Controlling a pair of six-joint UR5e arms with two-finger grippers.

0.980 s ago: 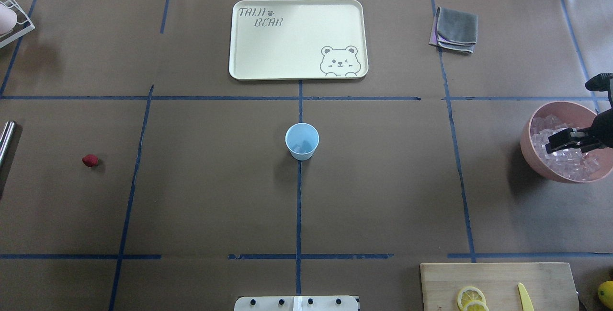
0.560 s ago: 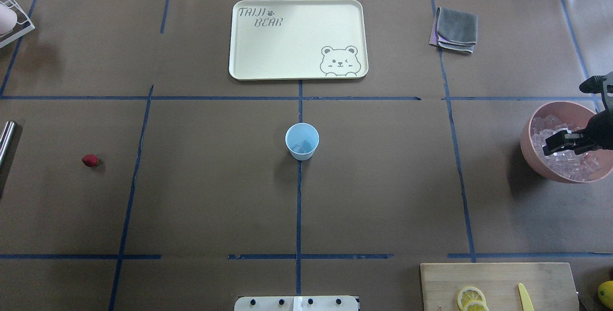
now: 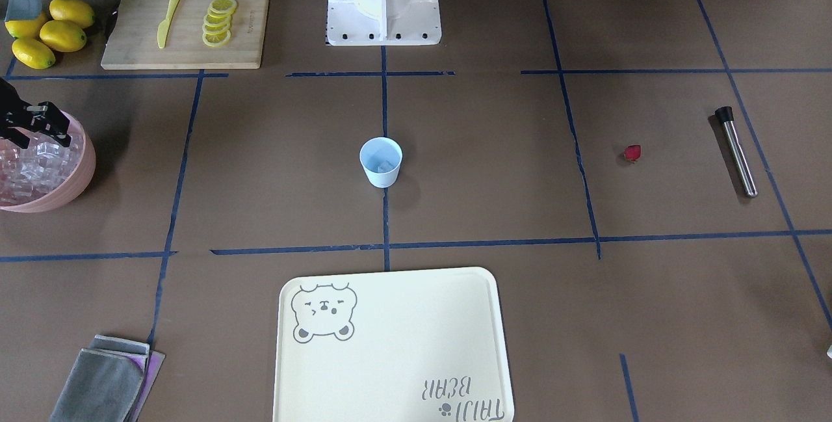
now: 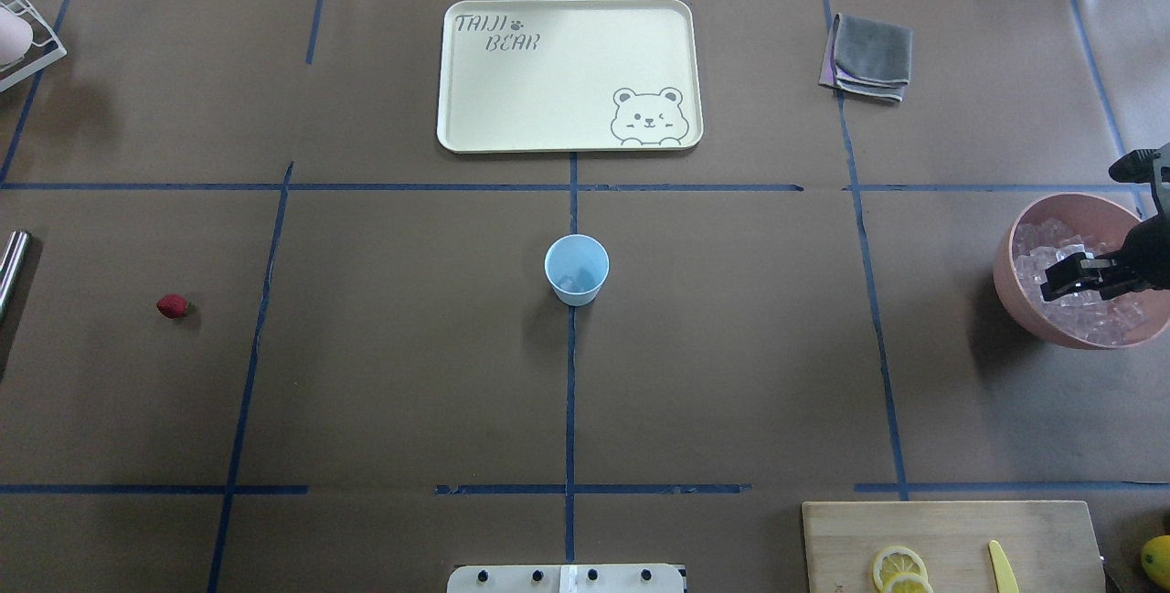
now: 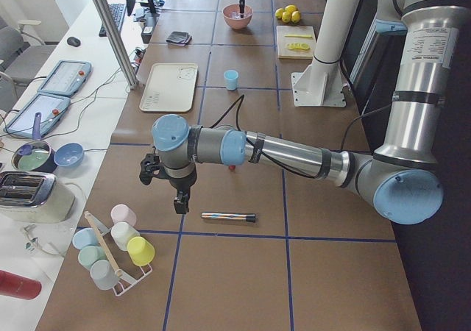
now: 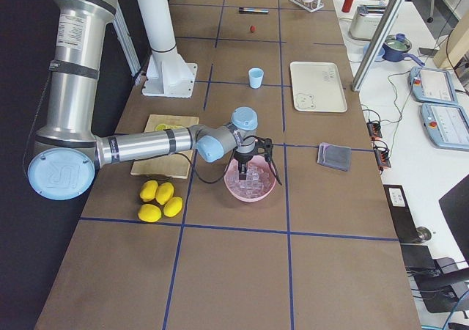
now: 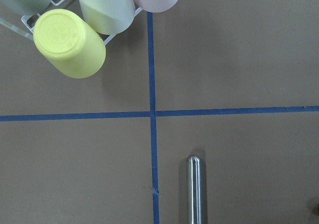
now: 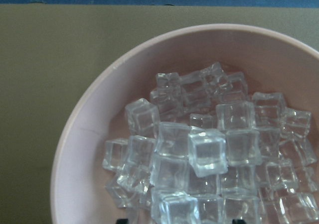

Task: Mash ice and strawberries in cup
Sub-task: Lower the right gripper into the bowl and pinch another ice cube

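Observation:
The pale blue cup (image 4: 576,269) stands upright at the table's middle, and it also shows in the front view (image 3: 381,162) with an ice cube (image 3: 385,166) in it. The dark red strawberry (image 4: 172,305) lies alone on the table at the left. The pink bowl (image 4: 1019,305) at the right edge is heaped with ice cubes (image 8: 207,152). My right gripper (image 4: 1053,284) is open, low over that ice, its fingertips (image 8: 125,219) apart. My left gripper (image 5: 179,202) shows only in the left side view, over the steel muddler (image 5: 228,217). I cannot tell its state.
A cream tray (image 4: 569,141) lies beyond the cup and a grey cloth (image 4: 868,54) at the far right. A cutting board (image 4: 951,529) holds lemon slices and a yellow knife. The muddler (image 3: 736,151) lies past the strawberry. A rack of cups (image 7: 67,42) stands at the left end.
My right gripper has dropped lower over the ice in the pink bowl and shifted slightly. The cup and the strawberry have not moved.

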